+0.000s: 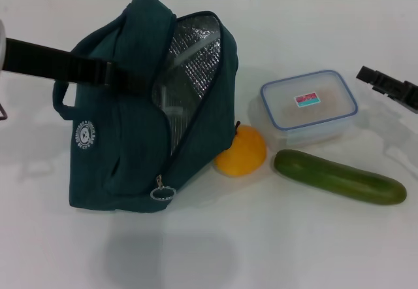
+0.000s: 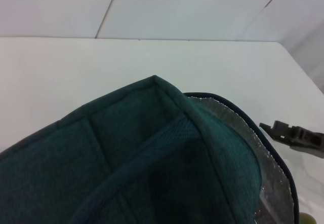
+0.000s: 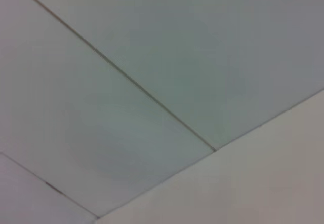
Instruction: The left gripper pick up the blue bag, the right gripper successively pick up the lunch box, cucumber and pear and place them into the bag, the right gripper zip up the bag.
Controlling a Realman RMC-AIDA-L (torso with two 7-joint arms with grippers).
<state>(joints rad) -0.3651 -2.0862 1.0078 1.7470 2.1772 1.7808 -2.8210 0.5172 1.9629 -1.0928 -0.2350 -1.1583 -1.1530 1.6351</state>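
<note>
White tabletop [image 1: 274, 250], pale wall behind | left gripper [image 1: 134, 80] is gripping the bag [image 1: 124, 165] by its top, mouth gaping | right gripper [image 1: 392, 87] is hanging beside the box [image 1: 309, 106], jaws unclear | box, cucumber [image 1: 339, 176], pear [image 1: 241, 152] unpacked; zipping pending

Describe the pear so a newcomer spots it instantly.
Find the big blue bag standing open on the white table. At its base, on the side toward the lunch box, sits the pear: the only round, orange-yellow thing, unlike the long green cucumber.

White table [image 1: 274, 250] (panelled wall [image 2: 202, 6] behind, seemingly).
</note>
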